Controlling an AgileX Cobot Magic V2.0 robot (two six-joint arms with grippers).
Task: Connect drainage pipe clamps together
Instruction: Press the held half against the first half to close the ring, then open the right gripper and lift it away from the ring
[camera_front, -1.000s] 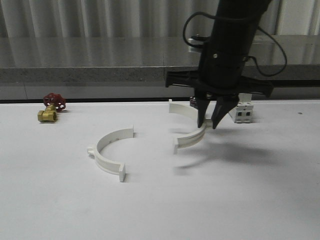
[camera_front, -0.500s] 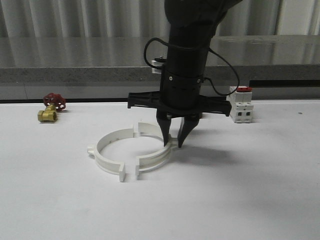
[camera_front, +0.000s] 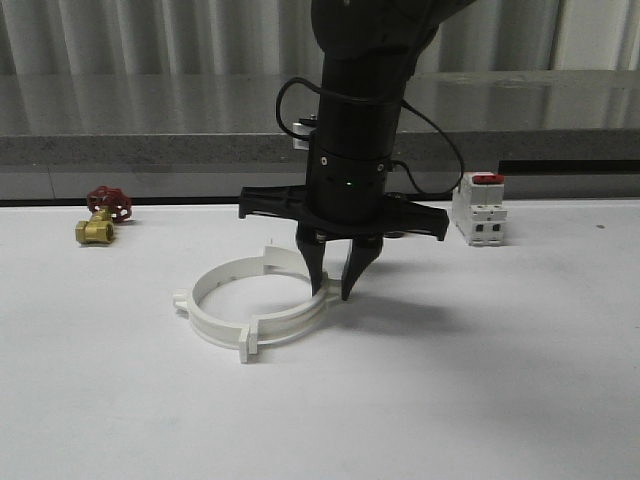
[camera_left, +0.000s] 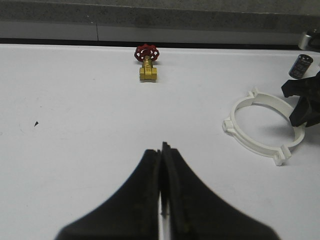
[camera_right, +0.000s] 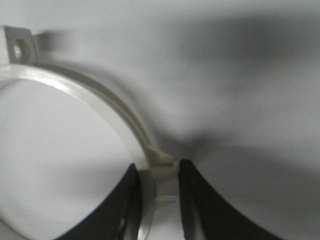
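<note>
The right gripper (camera_front: 334, 294), clamped on one half, has closed the drainage pipe clamps (camera_front: 255, 305) into one white ring

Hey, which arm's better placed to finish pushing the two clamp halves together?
The right. Its claw is shut on the right clamp half, whose end tabs sit against the left clamp half. The left claw is shut, empty, and off to the side of the ring.
</note>
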